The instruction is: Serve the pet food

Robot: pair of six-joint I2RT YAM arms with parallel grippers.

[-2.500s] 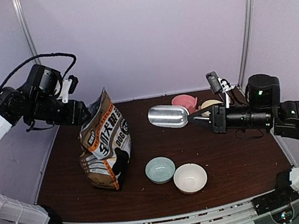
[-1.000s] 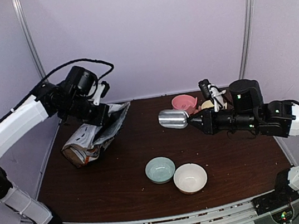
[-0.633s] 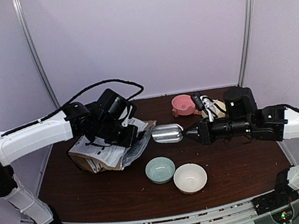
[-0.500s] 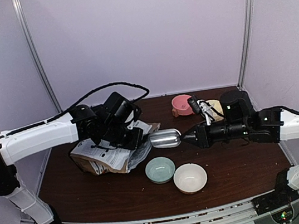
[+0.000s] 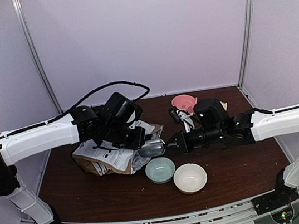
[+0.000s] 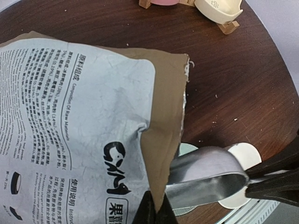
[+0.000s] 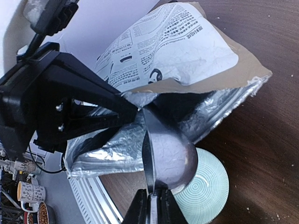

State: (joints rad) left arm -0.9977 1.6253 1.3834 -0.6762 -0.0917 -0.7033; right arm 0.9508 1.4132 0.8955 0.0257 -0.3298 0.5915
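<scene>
- The brown paper dog-food bag [image 5: 102, 155] is lying on its side on the dark wooden table [image 5: 241, 160]. Its printed back panel faces up and its open mouth points toward the right arm.
- The left gripper [image 6: 154, 212] is clamped tight on the upper lip of the bag's mouth. Its own wrist view shows the brown edge pinched between the fingers. The lip is lifted enough that the silver foil lining shows.
- The right gripper [image 7: 152, 205] is pinching the thin handle of a metal scoop [image 7: 168, 154]. The scoop is turned on its edge, with the bowl end right at the bag mouth, partway in under the lifted lip.
- The pet food itself: honestly can't tell where it is. No pellets show in any view, and the inside of the bag is hidden behind the foil and the scoop.
- A pale green bowl [image 5: 160, 170] sits just beside the bag mouth — the right wrist view has it directly below the scoop. A white bowl [image 5: 190, 178] sits right next to it.
- A pink bowl [image 5: 184, 103] is at the far edge of the table, and a cream bowl [image 6: 217, 9] sits nearby on small wooden blocks.
</scene>
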